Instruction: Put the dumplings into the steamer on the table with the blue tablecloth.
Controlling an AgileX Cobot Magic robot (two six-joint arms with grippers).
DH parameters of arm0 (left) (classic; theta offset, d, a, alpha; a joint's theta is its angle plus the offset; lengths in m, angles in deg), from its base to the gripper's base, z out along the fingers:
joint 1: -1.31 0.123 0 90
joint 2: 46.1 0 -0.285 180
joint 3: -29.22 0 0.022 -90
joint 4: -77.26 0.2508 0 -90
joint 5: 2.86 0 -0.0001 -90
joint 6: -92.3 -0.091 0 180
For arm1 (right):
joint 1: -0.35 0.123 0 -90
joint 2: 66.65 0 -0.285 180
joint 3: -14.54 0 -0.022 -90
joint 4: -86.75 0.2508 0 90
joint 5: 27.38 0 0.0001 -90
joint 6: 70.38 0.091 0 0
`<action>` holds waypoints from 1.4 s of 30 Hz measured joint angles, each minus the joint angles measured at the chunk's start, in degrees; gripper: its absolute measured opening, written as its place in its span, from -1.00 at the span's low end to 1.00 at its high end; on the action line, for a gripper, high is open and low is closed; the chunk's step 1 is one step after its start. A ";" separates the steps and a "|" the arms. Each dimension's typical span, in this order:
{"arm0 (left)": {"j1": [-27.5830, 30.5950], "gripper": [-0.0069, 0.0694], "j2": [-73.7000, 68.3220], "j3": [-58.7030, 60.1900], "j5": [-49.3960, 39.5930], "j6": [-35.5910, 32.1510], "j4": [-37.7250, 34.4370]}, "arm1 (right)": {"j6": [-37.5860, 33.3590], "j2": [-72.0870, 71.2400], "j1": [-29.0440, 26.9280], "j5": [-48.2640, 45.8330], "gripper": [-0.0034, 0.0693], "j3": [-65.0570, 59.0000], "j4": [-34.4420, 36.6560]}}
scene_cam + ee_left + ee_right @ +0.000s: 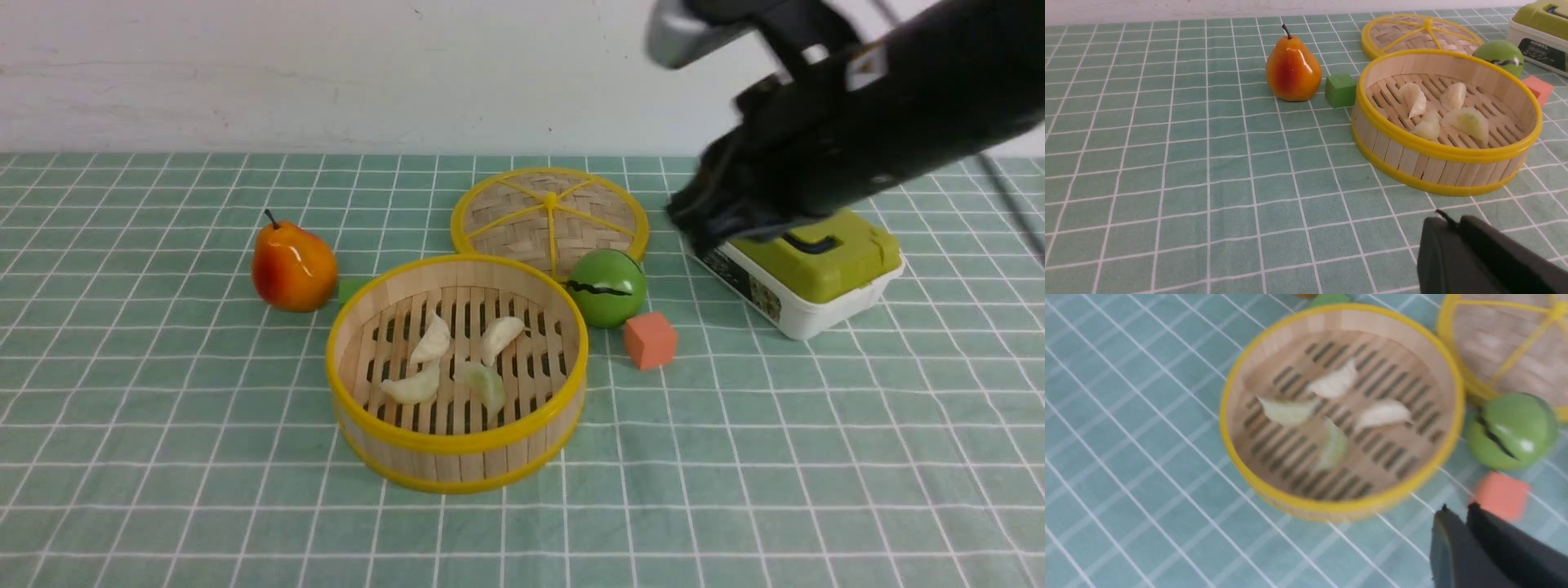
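Observation:
The steamer (457,445) stands mid-table on the blue tablecloth (163,408). Several dumplings lie on its slatted floor, among them one at the back left (431,339), one at the back right (500,335) and a greenish one (483,382). The steamer (1437,151) and dumplings (1468,121) also show in the left wrist view, and the steamer (1331,506) and dumplings (1335,384) in the right wrist view. My right gripper (694,224) is raised, blurred, right of the lid and away from the steamer. In its wrist view the right gripper (1457,508) is shut and empty. My left gripper (1453,220) is shut and empty, well away from the steamer.
The flat woven lid (549,216) lies behind the steamer. A pear (292,265) and a green cube (351,287) sit to its left. A green ball (606,287) and an orange cube (650,340) sit to its right. A green-and-white box (816,273) is at far right.

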 joint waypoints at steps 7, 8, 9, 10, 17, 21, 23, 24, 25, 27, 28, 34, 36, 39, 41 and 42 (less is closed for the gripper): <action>0.00 -0.71 0.00 0.00 0.00 1.06 -1.24 | 18.65 -27.12 -2.86 -2.82 -0.96 -18.17 -22.19; 0.00 -0.70 0.00 0.00 0.00 1.06 -1.24 | 20.14 -30.66 -2.91 -0.42 -0.95 -21.32 -23.25; 0.00 -0.70 0.00 0.00 0.00 1.06 -1.24 | 21.86 -35.17 -2.93 3.34 -0.95 -25.52 -24.44; 0.00 -0.69 0.00 0.00 0.00 1.06 -1.24 | 23.42 -39.74 -2.98 7.72 -0.95 -30.01 -25.52; 0.00 -0.67 0.00 0.00 0.00 1.06 -1.24 | 30.15 -67.62 -3.05 40.82 -0.94 -62.10 -32.52; 0.00 -0.67 0.00 0.00 0.00 1.06 -1.28 | 31.83 -79.00 -3.05 49.15 -0.93 -74.62 -33.61; 0.00 -0.66 -0.08 0.00 0.15 1.12 -1.28 | 34.14 -82.61 -3.05 54.01 -0.93 -78.97 -33.37; 0.00 -0.66 -0.08 0.00 0.28 1.12 -1.43 | 34.58 -82.93 -3.05 55.44 -0.93 -80.19 -33.28; 0.00 -0.66 -0.08 0.00 0.28 1.12 -1.42 | 35.16 -83.15 -3.05 58.44 -0.92 -81.69 -33.58; 0.00 -0.66 -0.08 0.00 0.28 1.12 -1.36 | 35.37 -83.15 -3.11 59.62 -0.92 -82.37 -34.05; 0.00 -0.66 -0.08 0.00 0.34 1.12 -1.36 | 35.54 -83.15 -3.11 60.23 -0.92 -82.57 -34.88; 0.00 -0.63 -0.13 0.00 0.28 1.12 -1.36 | 36.21 -83.21 -3.11 56.58 -0.91 -82.83 -37.01; 0.00 -0.63 -0.13 0.00 0.28 1.12 -1.36 | 36.28 -83.21 -3.11 55.22 -0.91 -82.86 -36.10; 0.00 -0.63 -0.13 0.00 0.28 1.12 -1.36 | 35.94 -83.21 -4.45 53.17 -0.91 -83.16 -33.91; 0.00 -0.63 -0.13 0.00 0.28 1.12 -1.36 | 33.82 -83.21 -6.68 52.91 -0.91 -83.62 -29.91; 0.00 -0.63 -0.13 0.00 0.28 1.12 -1.36 | 32.26 -83.21 -8.07 52.91 -0.91 -83.83 -27.97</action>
